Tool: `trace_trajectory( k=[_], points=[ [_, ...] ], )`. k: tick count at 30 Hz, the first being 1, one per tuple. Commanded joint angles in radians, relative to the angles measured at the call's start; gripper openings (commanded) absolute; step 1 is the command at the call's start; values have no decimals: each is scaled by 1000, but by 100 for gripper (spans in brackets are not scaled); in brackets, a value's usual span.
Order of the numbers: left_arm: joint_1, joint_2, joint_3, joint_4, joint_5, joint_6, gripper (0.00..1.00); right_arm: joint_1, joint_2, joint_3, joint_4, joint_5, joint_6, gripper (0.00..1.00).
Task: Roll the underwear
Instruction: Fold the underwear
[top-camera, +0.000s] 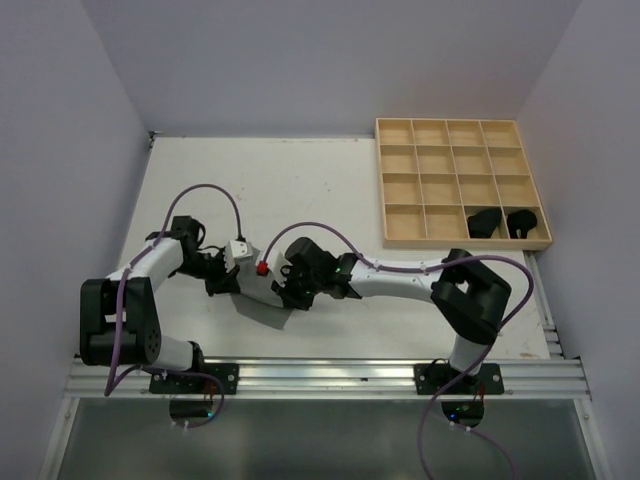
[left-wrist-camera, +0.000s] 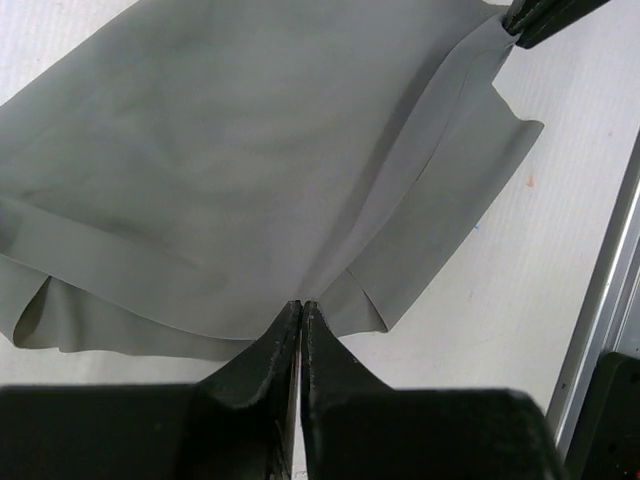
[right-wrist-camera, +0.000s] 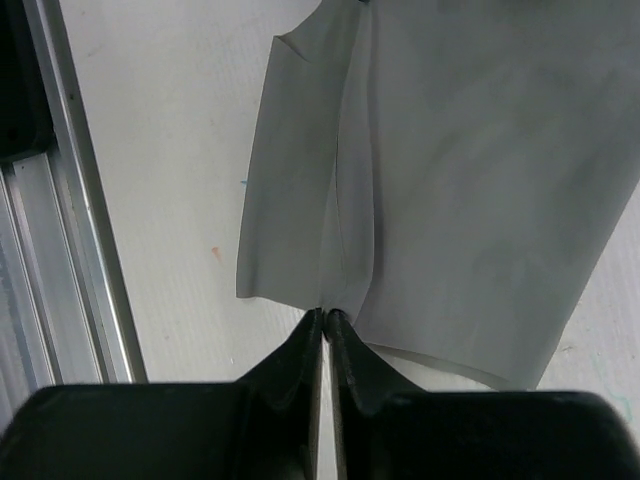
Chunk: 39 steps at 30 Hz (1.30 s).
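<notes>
— Closest to the lens, what shows?

— Black fingers of the left gripper (left-wrist-camera: 301, 308), pressed tip to tip. They are clenched on the near edge of the grey underwear (left-wrist-camera: 230, 150), and the folds of the cloth run straight into the pinch.

— And the other arm?

— Much the same from its own wrist. The right gripper (right-wrist-camera: 326, 316) has its fingers closed together on an edge of the same cloth, just where a folded-over flap meets the main panel.

— Where does the cloth lie?

— On the white table (top-camera: 300, 190), in the near part and a little left of centre. It is between the two arms and close to the aluminium rail (top-camera: 330, 375) that carries their bases. From above, most of it is hidden under the two wrists, and only a grey strip shows on their near side. It is spread fairly flat with one side folded over, not yet rolled.

— How do the two grippers stand to each other?

— Near one another, at opposite edges of the cloth. In the left wrist view the right one's tip shows at the fabric's far right corner.

— Anything else on the table?

— A wooden grid tray (top-camera: 437, 189) at the far right, well apart from the arms. In its near row a bundle of black underwear (top-camera: 485, 222) sits in the third compartment from the left. A second bundle (top-camera: 522, 222) sits in the rightmost one.
</notes>
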<state>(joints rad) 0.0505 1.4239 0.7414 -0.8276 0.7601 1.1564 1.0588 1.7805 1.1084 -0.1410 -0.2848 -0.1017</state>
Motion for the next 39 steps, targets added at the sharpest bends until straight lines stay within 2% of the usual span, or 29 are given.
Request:
trace_trajectory(
  k=[1, 3, 5, 6, 9, 11, 13, 18, 23, 25, 29, 34, 39],
  points=[
    [9, -25, -8, -47, 28, 69, 11, 17, 11, 18, -25, -28, -21, 14],
    [14, -32, -14, -70, 30, 98, 28, 18, -3, 13, -19, -21, -6, 22],
    [26, -51, -14, -88, 39, 121, 34, 17, -48, -21, 18, -5, 37, 27],
    [50, -57, -8, -116, 60, 149, 41, 15, -68, -36, 33, 22, 49, 27],
    [138, -79, 38, -160, 119, 187, 45, -43, -141, -100, 124, 75, 161, 25],
    [169, -88, 70, -148, 127, 152, 47, -89, -155, -131, 174, 94, 268, 22],
    [167, -89, 79, -53, 124, 77, 48, -138, -124, -99, 161, 120, 333, 20],
    [164, -13, 159, 126, 171, -121, 48, -152, -20, -22, 106, 193, 398, 21],
    [120, 111, 269, 174, 231, -277, 43, -157, 76, 48, 84, 236, 433, 20],
    [91, 118, 259, 247, 205, -334, 42, -157, 97, 68, 81, 233, 438, 20],
    [-10, 131, 234, 447, 85, -538, 42, -157, 143, 94, 34, 237, 433, 19],
    [-40, 219, 265, 458, -28, -619, 41, -155, 152, 94, 9, 239, 419, 19],
    [-40, 253, 236, 413, -114, -604, 36, -155, 163, 87, 11, 237, 416, 19]
  ],
)
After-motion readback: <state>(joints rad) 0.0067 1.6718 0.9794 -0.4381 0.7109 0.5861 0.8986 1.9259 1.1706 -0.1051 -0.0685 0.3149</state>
